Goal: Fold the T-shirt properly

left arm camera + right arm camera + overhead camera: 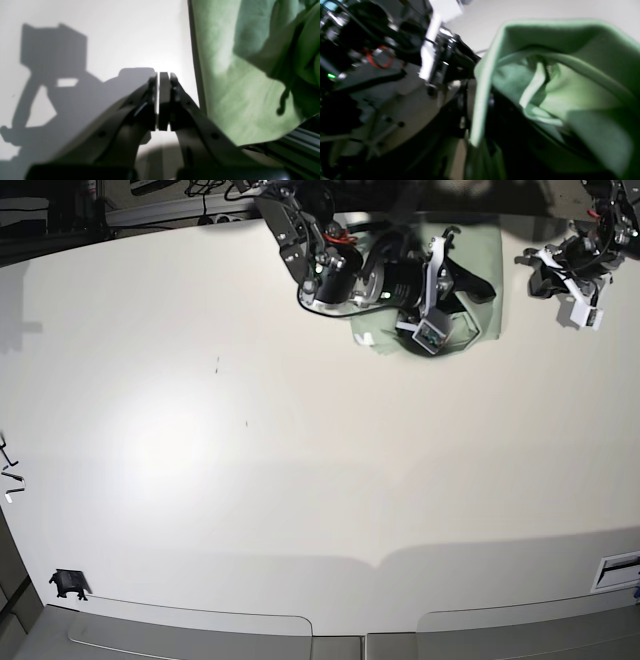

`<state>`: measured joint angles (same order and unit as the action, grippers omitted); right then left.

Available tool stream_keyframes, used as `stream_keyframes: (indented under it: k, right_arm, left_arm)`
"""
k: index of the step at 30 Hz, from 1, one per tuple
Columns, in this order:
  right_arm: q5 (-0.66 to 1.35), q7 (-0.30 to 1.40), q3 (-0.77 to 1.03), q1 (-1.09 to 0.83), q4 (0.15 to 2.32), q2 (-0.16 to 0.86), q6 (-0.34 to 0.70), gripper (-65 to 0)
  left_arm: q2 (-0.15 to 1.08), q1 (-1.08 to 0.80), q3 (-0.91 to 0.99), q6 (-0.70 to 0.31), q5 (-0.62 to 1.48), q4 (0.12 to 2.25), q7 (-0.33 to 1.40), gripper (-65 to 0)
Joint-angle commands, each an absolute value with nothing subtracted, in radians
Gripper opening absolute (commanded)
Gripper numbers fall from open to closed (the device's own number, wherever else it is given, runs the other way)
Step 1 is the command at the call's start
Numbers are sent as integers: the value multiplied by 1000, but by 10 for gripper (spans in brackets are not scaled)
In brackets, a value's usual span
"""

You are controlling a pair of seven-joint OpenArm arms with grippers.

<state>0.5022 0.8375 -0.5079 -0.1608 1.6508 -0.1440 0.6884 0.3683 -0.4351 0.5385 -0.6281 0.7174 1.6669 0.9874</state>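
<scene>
right gripper [455, 280] is over the far edge of the table [300, 480], buried in the t-shirt [482, 280]; in the right wrist view a pale hemmed edge [480, 100] of the cloth runs straight between the dark fingers, so cloth lies in the gap, but the picture is blurred and i cannot tell whether the jaws are pinching it or standing slack; just past the fingers the green fabric bunches into a raised fold with a lighter inner seam showing; out to the side sits the arm's dark body with a red ring [380, 58] and a small green light [331, 75]; now the left gripper [163, 75], pads pressed flat together, holding nothing, poised over bare white surface with its own shadow [53, 82] thrown to one side; just beside it on the other side lies the straight edge of the t-shirt, close but apart from the fingers, with a rumpled heap farther along and a dark metal rail [297, 145] beneath its near corner; in the base view this arm hangs well clear of the cloth.
</scene>
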Motion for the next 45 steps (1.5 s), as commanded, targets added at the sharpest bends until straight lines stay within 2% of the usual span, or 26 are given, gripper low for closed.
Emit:
stream_keyframes:
  k: [1,3,4,9,15,19,23,24,26,28,31,32,37,45]
  right_arm:
    - [564,808,-517,-149,1669,-157,698,-533]
    - [638,808,-525,-149,1669,-157,698,-421]
    - [680,808,-527,-149,1669,-157,698,-399]
    - [850,810,-536,-136,1670,-157,698,-397]
    - [858,812,-516,-109,1675,-157,698,-397]
    - [783,834,-419,-41,1721,-157,698,-397]
    - [762,955,-254,8,1785,-157,698,-397]
    - [762,984,-207,14,1796,-157,698,-397]
    - [762,1026,-113,16,1801,-157,698,-397]
    - [762,1060,-23,13,1801,-157,698,-398]
    - [762,1087,80,13,1800,-127,698,-398]
    - [763,1087,104,8,1800,-110,698,-398]
    - [766,1087,144,-49,1800,-40,698,-398]
    - [760,1086,75,-140,1800,-34,698,-398]
  left_arm:
    - [382,-435,545,-628,737,1681,971,-650]
    - [383,-435,545,-628,737,1681,971,-650]
    - [382,-435,545,-628,737,1681,971,-650]
    - [383,-435,545,-628,737,1681,970,-650]
    - [393,-434,550,-628,739,1681,963,-650]
    - [439,-435,567,-628,827,1682,984,-650]
    - [467,-435,645,-654,985,1683,1037,-650]
    - [466,-435,674,-675,1023,1683,1055,-639]
    - [466,-435,727,-698,1109,1683,1105,-544]
    - [466,-435,766,-698,1221,1683,1182,-476]
    - [465,-438,777,-698,1422,1683,1327,-429]
    - [462,-446,775,-698,1475,1683,1356,-425]
    - [423,-523,731,-698,1484,1682,1362,-423]
    - [360,-551,573,-698,1431,1682,1360,-423]
